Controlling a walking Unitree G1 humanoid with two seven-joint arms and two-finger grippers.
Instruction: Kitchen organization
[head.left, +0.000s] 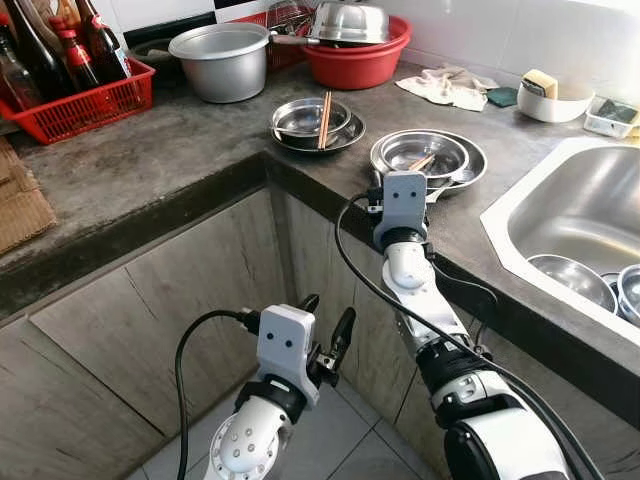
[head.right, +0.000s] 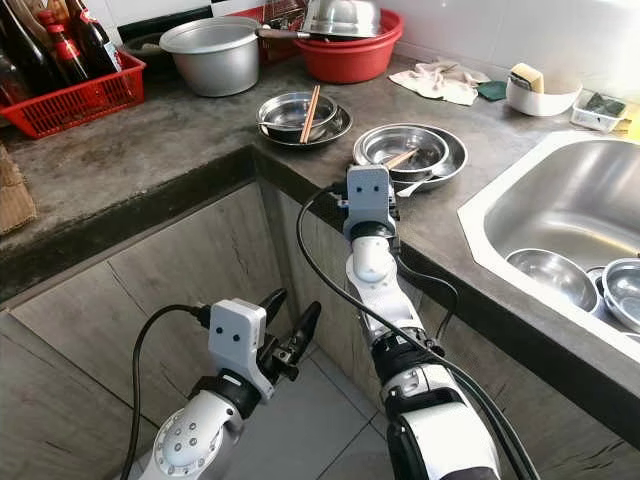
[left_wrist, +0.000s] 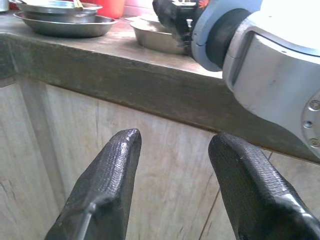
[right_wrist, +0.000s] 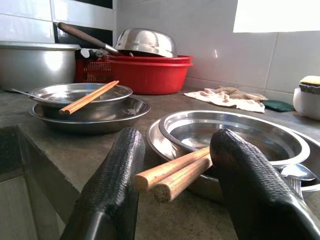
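Note:
A steel bowl (head.left: 425, 150) sits in a steel plate near the counter's front edge, with a pair of wooden chopsticks (right_wrist: 172, 175) lying over its rim. My right gripper (right_wrist: 175, 145) is at the counter edge, open, and the chopstick ends lie between its fingers (right_wrist: 107, 190) without being clamped. Farther back, a second steel bowl (head.left: 305, 120) on a plate carries another pair of chopsticks (head.left: 325, 118). My left gripper (head.left: 330, 310) hangs low in front of the cabinet door, open and holding nothing.
A sink (head.left: 590, 200) to the right holds steel bowls (head.left: 565, 280). At the back stand a grey pot (head.left: 222, 60), a red basin (head.left: 355, 55) under a steel bowl, a cloth (head.left: 445, 85), and a white bowl with a sponge (head.left: 550, 98). A red basket of bottles (head.left: 80, 105) is far left.

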